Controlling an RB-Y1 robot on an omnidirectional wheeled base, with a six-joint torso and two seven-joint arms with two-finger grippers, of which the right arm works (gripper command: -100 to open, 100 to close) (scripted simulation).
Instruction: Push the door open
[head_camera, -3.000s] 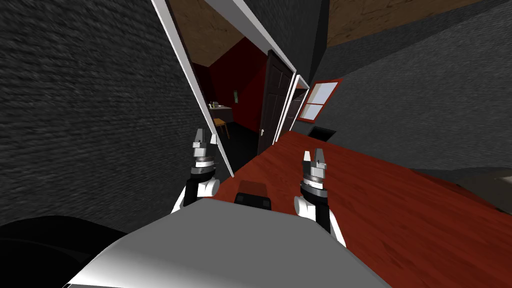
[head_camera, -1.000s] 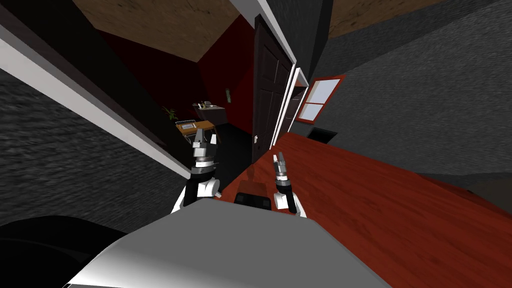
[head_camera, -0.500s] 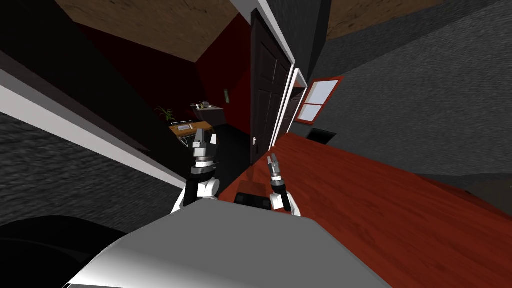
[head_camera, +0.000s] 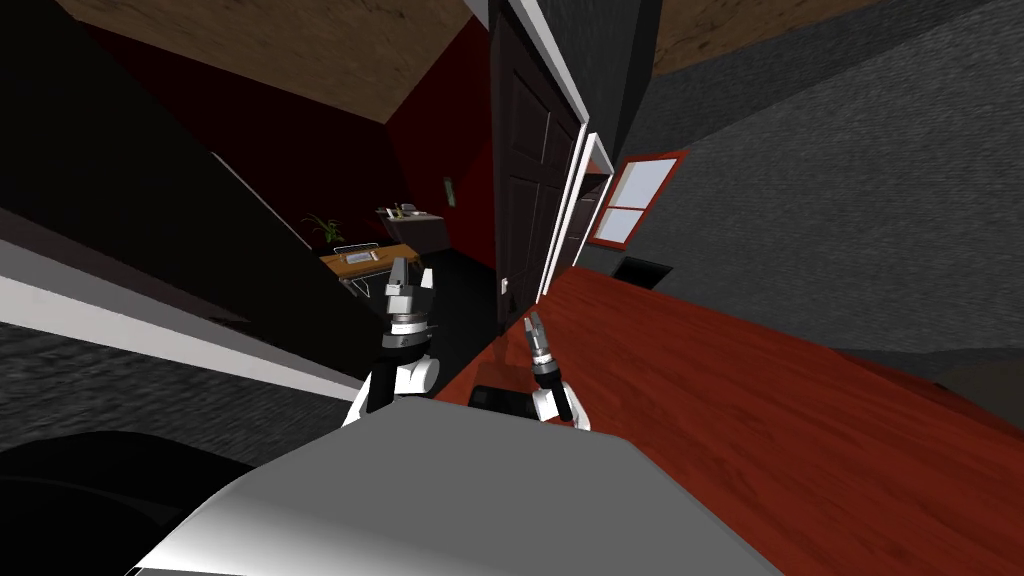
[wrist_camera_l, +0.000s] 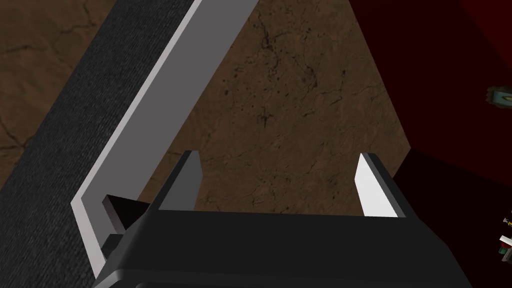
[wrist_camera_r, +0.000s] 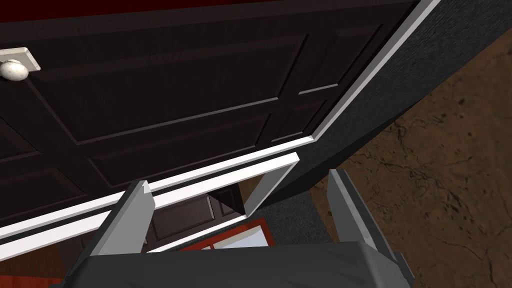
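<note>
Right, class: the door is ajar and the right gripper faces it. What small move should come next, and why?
Probably ease the right gripper forward until it meets the door panel towards the knob side, then push. In the right wrist view the panel lies ahead of the open fingers and seems apart from them, so no push can act yet.

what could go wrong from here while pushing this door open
1. The right arm's open jaws point at the dark door close to the white frame; one jaw might catch on that trim instead of pushing the panel.
2. They aim far from the knob, nearer the hinge side, so a push there may swing the door little.
3. A desk stands beyond the doorway; rolling through could reach it.
</note>
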